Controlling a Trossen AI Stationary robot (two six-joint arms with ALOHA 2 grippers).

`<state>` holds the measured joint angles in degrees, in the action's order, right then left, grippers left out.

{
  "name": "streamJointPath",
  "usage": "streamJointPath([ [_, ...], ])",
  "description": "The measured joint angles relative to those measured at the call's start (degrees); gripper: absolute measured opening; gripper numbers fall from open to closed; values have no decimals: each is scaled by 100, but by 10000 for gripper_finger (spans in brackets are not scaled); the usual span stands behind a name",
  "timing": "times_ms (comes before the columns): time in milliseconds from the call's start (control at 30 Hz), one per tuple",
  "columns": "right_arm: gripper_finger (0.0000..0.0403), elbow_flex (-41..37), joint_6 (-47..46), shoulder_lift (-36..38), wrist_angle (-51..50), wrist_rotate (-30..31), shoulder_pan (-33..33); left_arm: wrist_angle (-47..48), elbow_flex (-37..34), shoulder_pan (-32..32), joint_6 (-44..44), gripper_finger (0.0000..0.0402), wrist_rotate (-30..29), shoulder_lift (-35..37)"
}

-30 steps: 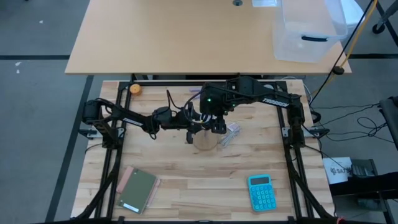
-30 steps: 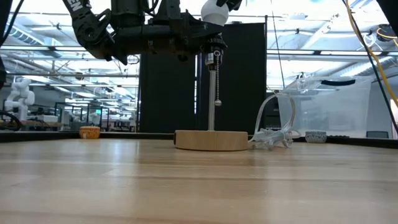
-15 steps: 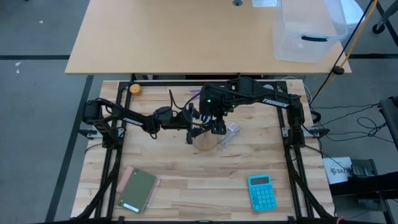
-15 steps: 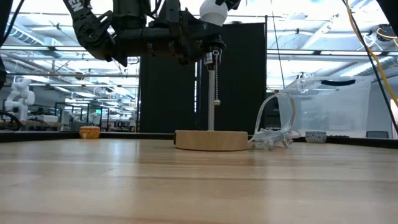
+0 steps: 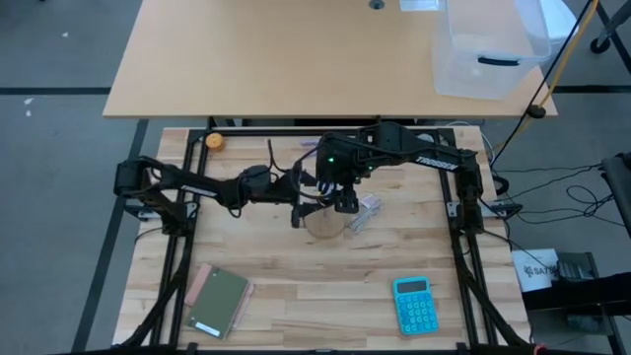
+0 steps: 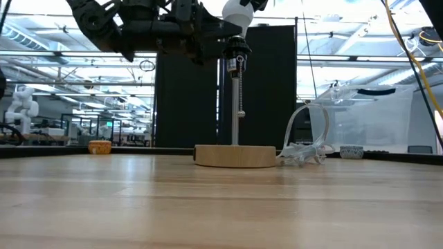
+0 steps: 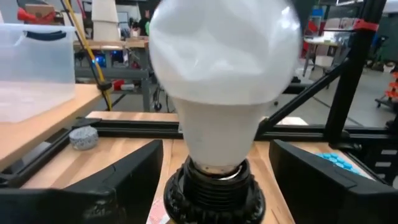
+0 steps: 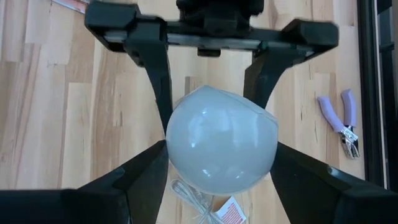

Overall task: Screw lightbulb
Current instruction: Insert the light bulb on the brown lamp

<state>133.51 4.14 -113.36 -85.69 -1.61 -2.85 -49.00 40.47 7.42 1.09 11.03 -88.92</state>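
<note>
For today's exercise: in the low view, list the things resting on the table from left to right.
Small orange object → round wooden lamp base → clear plastic wrapper → small grey object.

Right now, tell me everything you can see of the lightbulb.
The lightbulb is a frosted white, rounded globe narrowing to a neck, upright, its base seated in the ribbed black socket atop a thin metal post on a round wooden base. The left gripper stands open, its fingers on either side of the neck, apart from it. The right gripper brackets the globe from above; contact with it is unclear.
</note>
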Motion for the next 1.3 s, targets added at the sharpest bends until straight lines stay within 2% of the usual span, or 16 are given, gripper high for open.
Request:
streamJointPath([
  [300,258,0,0,0,18,8,-2,434,-207,-127,-276,300,-190,493],
  [467,258,0,26,0,22,20,-2,430,-744,-151,-471,300,-631,1279],
  [667,260,-2,64,0,66,20,-2,433,-1052,-149,-578,300,-747,1951],
  [867,266,-2,-11,-2,92,4,-2,415,-1067,-151,-591,300,-758,1952],
  [1067,267,-2,-50,-4,82,0,-2,-202,-1065,-149,-589,300,-782,1934],
  [1300,267,-2,-52,-4,99,4,-2,-255,-925,-127,-510,300,-884,1845],
])
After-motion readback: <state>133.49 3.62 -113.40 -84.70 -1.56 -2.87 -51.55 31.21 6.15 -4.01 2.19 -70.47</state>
